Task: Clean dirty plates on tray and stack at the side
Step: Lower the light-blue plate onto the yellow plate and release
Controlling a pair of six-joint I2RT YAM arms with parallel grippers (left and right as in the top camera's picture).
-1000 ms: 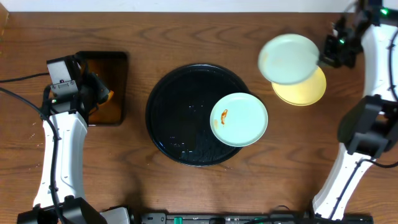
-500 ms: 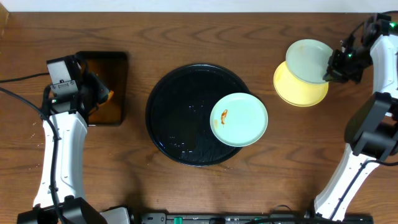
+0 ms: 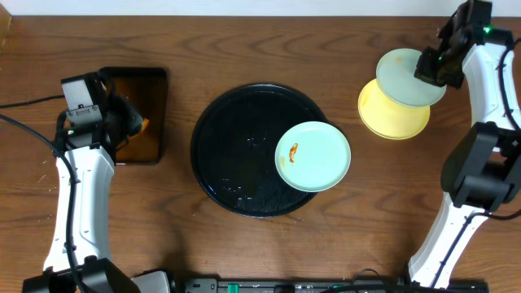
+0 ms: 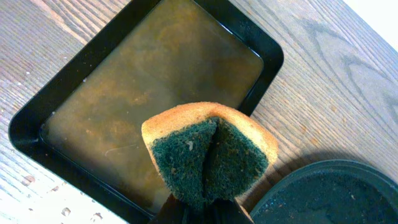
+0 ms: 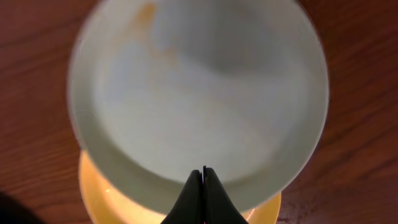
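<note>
While closed and empty above the mint plate (image 5: 199,93), keep the right gripper (image 5: 203,180) level and settle the plate flat on the yellow plate (image 5: 112,202), lying just under it at the far right of the table (image 3: 244,49). Centre first: seen from above, set off toward the far right, covering only part of the yellow plate. Leave it only when resting fully, otherwise risk of sliding off the stack. Faint brownish trace near one rim of the mint plate, maybe sauce, maybe only a reflection; better to check.

Left gripper (image 4: 199,208) clenched on a sponge (image 4: 208,155), folded with the green side out, held over the right edge of the small tray (image 4: 62,157) of brown liquid, at the left of the table. Probably ready for the next wash.

Counting: three plates, two mint and one yellow. One mint plate lying loose at the far right, with the yellow plate under it. Dirty plate (image 3: 313,156), with an orange smear, lying on the right side of the round tray (image 3: 220,138) and overhanging its rim a little. Two trays, one sponge, two grippers.
</note>
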